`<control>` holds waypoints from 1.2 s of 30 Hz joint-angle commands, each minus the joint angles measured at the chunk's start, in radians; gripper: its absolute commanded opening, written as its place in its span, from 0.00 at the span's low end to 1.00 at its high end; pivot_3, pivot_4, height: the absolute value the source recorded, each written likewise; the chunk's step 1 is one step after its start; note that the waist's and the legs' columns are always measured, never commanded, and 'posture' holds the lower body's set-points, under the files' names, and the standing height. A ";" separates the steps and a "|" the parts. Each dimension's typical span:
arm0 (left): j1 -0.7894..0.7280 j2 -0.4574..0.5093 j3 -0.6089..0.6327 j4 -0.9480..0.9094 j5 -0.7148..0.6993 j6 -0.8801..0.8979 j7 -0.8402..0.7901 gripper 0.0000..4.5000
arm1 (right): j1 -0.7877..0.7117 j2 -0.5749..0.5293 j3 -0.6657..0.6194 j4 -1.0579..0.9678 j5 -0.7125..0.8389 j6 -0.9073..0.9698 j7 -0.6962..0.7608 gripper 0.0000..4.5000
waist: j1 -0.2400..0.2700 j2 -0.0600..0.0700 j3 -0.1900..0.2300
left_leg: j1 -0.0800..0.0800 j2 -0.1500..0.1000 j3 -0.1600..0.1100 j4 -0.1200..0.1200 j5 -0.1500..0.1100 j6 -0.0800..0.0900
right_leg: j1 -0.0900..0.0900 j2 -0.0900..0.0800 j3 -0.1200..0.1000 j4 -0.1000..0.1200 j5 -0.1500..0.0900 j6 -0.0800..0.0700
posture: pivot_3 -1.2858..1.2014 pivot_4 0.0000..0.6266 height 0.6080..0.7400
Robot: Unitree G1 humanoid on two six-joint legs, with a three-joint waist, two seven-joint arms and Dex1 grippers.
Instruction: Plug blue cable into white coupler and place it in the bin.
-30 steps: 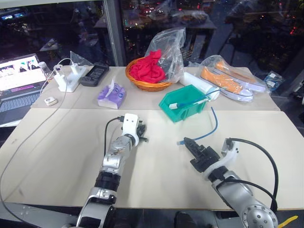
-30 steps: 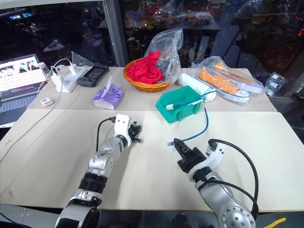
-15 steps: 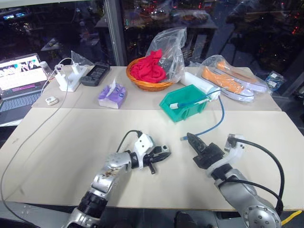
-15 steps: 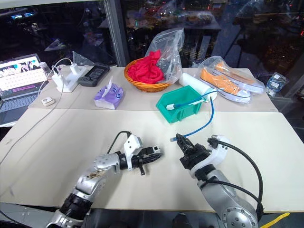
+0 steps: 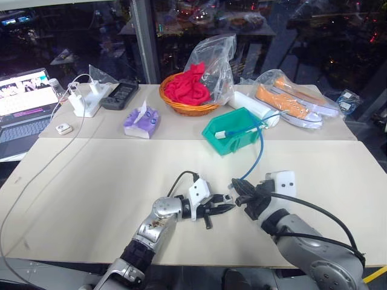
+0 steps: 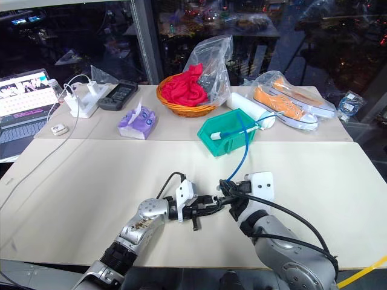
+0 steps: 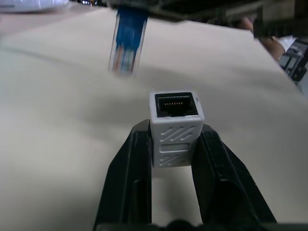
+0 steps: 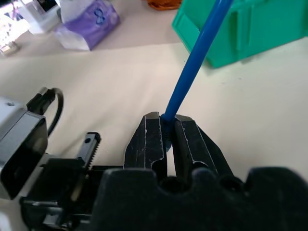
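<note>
Left wrist view: left gripper (image 7: 175,139) clamped on white coupler (image 7: 176,126), dark socket facing clear plug just beyond. Right gripper (image 8: 166,132) pinched tight on blue cable (image 8: 195,62), near table (image 5: 91,175) centre. Bin (image 5: 236,134) farther back, right of centre.

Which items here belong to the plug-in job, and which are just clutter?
Job:
- blue cable, in right claw
- white coupler, in left claw
- bin

Clutter:
- orange basket
- purple tissue pack
- laptop
- bagged shoes
</note>
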 commanded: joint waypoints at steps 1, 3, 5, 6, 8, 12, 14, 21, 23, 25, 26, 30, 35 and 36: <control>-0.023 -0.009 -0.006 0.004 0.022 -0.036 0.000 0.15 | 0.001 -0.003 -0.022 -0.065 -0.014 0.036 0.002 0.00 | 0.000 0.000 0.000 | 0.000 0.000 0.000 0.000 0.000 0.000 | 0.000 0.000 0.000 0.000 0.000 0.000 | 0.52 0.24 0.91; -0.023 -0.011 -0.007 0.013 0.032 -0.038 0.007 0.15 | 0.012 -0.002 -0.025 -0.077 -0.007 0.055 0.007 0.00 | 0.000 0.000 0.000 | 0.000 0.000 0.000 0.000 0.000 0.000 | 0.000 0.000 0.000 0.000 0.000 0.000 | 0.52 0.24 0.91; -0.025 -0.010 -0.014 0.030 0.060 -0.046 0.027 0.15 | 0.017 0.000 -0.031 -0.088 0.000 0.069 0.015 0.00 | 0.001 0.000 0.000 | 0.000 0.000 0.000 0.000 0.000 0.000 | 0.000 0.000 0.000 0.000 0.000 0.000 | 0.52 0.24 0.91; -0.024 -0.013 -0.014 0.035 0.063 -0.048 0.029 0.15 | 0.020 0.001 -0.036 -0.092 0.006 0.073 0.022 0.00 | 0.001 0.000 0.000 | 0.000 0.000 0.000 0.000 0.000 0.000 | 0.000 0.000 0.000 0.000 0.000 0.000 | 0.52 0.24 0.91; -0.023 -0.018 -0.012 0.039 0.064 -0.050 0.030 0.15 | 0.022 -0.001 -0.041 -0.096 0.010 0.083 0.033 0.00 | 0.001 0.000 0.000 | 0.000 0.000 0.000 0.000 0.000 0.000 | 0.001 0.000 0.000 0.000 0.000 0.000 | 0.52 0.24 0.91; -0.016 -0.024 -0.014 0.037 0.072 -0.056 0.035 0.15 | 0.027 -0.010 -0.031 -0.100 -0.011 0.103 0.053 0.00 | 0.001 0.000 0.000 | 0.000 0.000 0.000 0.000 0.000 0.000 | 0.001 0.000 0.000 0.001 0.000 0.000 | 0.52 0.24 0.91; -0.013 -0.024 -0.014 0.033 0.074 -0.056 0.037 0.15 | 0.023 -0.005 -0.034 -0.102 -0.012 0.112 0.053 0.00 | 0.001 0.000 0.000 | 0.000 0.000 0.000 0.000 0.000 0.000 | 0.001 0.000 0.000 0.000 0.000 0.000 | 0.52 0.24 0.91; -0.007 -0.022 -0.016 0.026 0.074 -0.056 0.036 0.15 | 0.024 0.000 -0.047 -0.101 -0.028 0.130 0.063 0.00 | 0.001 0.000 0.000 | 0.000 0.000 0.000 0.000 0.000 0.000 | 0.001 0.000 0.000 0.000 0.000 0.000 | 0.52 0.24 0.91; -0.007 -0.022 -0.017 0.027 0.074 -0.057 0.033 0.15 | 0.023 -0.001 -0.052 -0.098 -0.033 0.132 0.066 0.00 | 0.001 0.000 0.000 | 0.000 0.000 0.000 0.000 0.000 0.000 | 0.001 0.000 0.000 0.000 0.000 0.000 | 0.52 0.24 0.91; -0.008 -0.022 -0.019 0.027 0.073 -0.059 0.030 0.15 | 0.025 0.002 -0.055 -0.095 -0.036 0.134 0.066 0.00 | 0.001 0.000 0.000 | 0.000 0.000 0.000 0.000 0.000 0.000 | 0.001 0.000 0.000 0.000 0.000 0.000 | 0.52 0.24 0.91; -0.007 -0.022 -0.019 0.026 0.073 -0.060 0.029 0.15 | 0.027 0.003 -0.053 -0.094 -0.041 0.136 0.067 0.00 | 0.001 0.000 0.000 | 0.000 0.000 0.000 0.000 0.000 0.000 | 0.001 0.000 0.000 0.000 0.000 0.000 | 0.52 0.24 0.91; -0.004 -0.022 -0.020 0.022 0.073 -0.060 0.028 0.15 | 0.037 0.004 -0.036 -0.095 -0.057 0.148 0.075 0.00 | 0.001 0.000 0.000 | 0.000 0.000 0.000 0.000 0.000 0.000 | 0.001 0.000 0.000 0.000 0.000 0.000 | 0.52 0.24 0.91; -0.003 -0.024 -0.018 0.018 0.070 -0.059 0.026 0.15 | 0.021 0.008 -0.037 -0.082 -0.074 0.179 0.080 0.00 | 0.001 0.000 0.000 | 0.000 0.000 0.000 0.000 0.000 0.000 | 0.001 0.000 0.000 0.000 0.000 0.000 | 0.52 0.24 0.91; -0.002 -0.024 -0.018 0.017 0.069 -0.058 0.026 0.15 | 0.020 0.010 -0.038 -0.081 -0.078 0.183 0.082 0.00 | 0.001 0.000 0.000 | 0.000 0.000 0.000 0.000 0.000 0.000 | 0.002 0.000 0.000 0.000 0.000 0.000 | 0.52 0.24 0.91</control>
